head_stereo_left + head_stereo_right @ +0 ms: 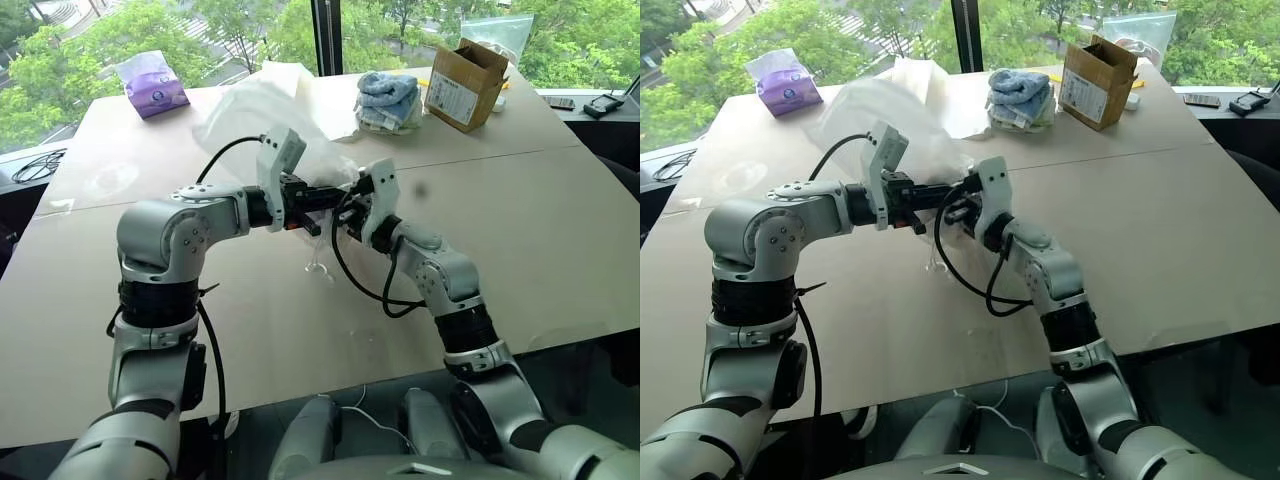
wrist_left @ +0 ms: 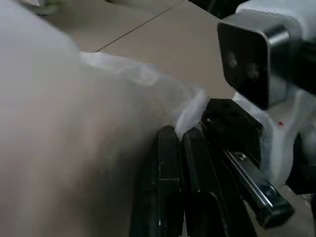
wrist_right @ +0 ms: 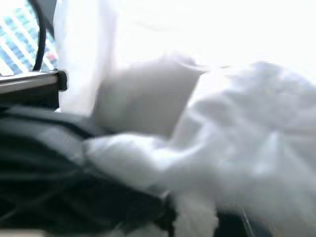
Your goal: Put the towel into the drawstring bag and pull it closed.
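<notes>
Left eye view: the left gripper point(image 1: 318, 212) is clamped on the drawstring bag point(image 1: 262, 118), which is lifted over the tabletop point(image 1: 560, 230); the right gripper point(image 1: 350, 195) is pinched on its mouth. Opening seems underway; next, the mouth must be spread for the towel.

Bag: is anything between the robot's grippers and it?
No. Both grippers, left and right, meet at the bag and pinch its white fabric, lifted over the table. Nothing visible is in between.
</notes>
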Robot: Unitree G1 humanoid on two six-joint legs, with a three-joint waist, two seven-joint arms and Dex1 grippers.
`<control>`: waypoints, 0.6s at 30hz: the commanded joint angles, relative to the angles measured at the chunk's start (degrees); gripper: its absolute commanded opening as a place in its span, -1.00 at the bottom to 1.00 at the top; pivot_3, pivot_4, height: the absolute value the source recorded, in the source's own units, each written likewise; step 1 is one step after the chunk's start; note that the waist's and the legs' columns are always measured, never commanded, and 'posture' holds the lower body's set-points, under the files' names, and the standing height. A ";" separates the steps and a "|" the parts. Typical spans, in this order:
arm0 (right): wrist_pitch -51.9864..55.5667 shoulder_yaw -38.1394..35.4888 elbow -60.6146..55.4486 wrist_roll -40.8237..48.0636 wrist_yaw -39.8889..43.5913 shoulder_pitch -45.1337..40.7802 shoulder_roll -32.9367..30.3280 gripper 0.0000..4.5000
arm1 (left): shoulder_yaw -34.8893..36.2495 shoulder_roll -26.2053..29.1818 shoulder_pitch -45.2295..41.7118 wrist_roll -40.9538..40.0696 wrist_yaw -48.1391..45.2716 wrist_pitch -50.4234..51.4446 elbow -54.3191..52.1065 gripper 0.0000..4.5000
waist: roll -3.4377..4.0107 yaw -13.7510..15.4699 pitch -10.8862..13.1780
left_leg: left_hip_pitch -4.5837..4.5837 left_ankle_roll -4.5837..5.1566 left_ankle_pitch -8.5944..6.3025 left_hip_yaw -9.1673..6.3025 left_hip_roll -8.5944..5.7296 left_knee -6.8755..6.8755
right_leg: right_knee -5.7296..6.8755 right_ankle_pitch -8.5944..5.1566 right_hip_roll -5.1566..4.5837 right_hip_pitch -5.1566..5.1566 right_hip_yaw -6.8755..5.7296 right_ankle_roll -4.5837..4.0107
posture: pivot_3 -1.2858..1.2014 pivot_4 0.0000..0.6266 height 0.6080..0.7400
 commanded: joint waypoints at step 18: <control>6.31 8.01 -13.63 4.79 1.03 7.14 -8.39 0.50 | 0.18 -0.42 -3.02 4.22 3.71 -7.79 8.97 -1.00 | 0.03 -0.10 0.02 | 0.02 0.00 0.00 0.13 -0.01 -0.07 | 0.02 0.00 0.09 -0.11 0.27 0.00 | 0.03 -0.52 1.00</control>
